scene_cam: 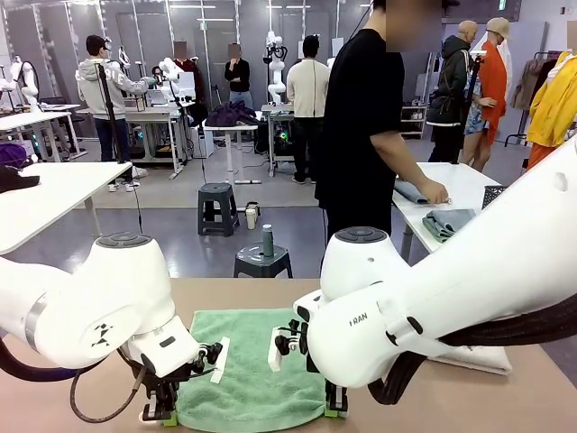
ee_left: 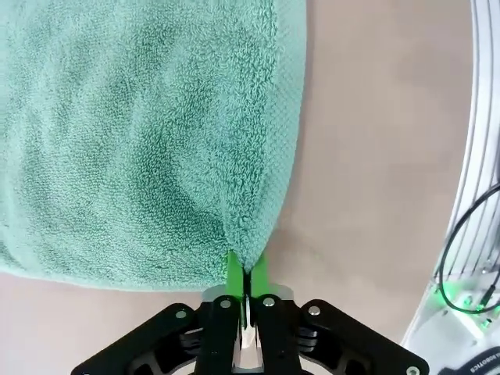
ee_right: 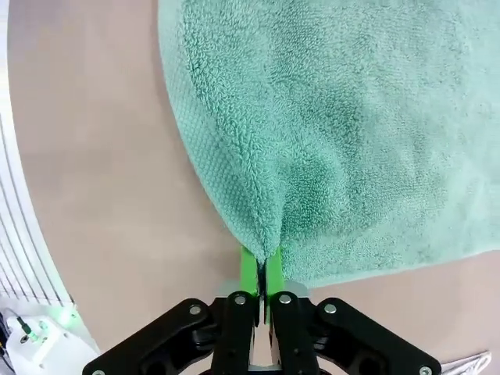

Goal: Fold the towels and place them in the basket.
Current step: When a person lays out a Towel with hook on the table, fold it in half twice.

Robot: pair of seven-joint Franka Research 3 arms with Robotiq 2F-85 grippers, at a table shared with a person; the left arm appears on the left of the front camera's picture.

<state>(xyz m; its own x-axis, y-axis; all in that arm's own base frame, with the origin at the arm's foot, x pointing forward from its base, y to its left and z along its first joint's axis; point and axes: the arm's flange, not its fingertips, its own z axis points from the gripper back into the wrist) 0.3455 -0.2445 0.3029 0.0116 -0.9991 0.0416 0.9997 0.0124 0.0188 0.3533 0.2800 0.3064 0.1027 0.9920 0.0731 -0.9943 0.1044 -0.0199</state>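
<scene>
Flat green terry towel [scene_cam: 252, 370], near corners in tight pinches of left gripper [ee_left: 247, 269] and right gripper [ee_right: 261, 267]

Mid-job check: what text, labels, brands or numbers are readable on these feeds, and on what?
"RAN": part of a word on the right arm's white shell, remainder hidden.
Grey print on the white casing, corner of the left wrist view: cut off, unreadable.
No label or print visible on the green towel.

I work in a large open lab: white surfaces [scene_cam: 54, 194] with people [scene_cam: 307, 90] standing at them, plastic stools [scene_cam: 217, 206] (hanging clothes [scene_cam: 552, 108] too).
</scene>
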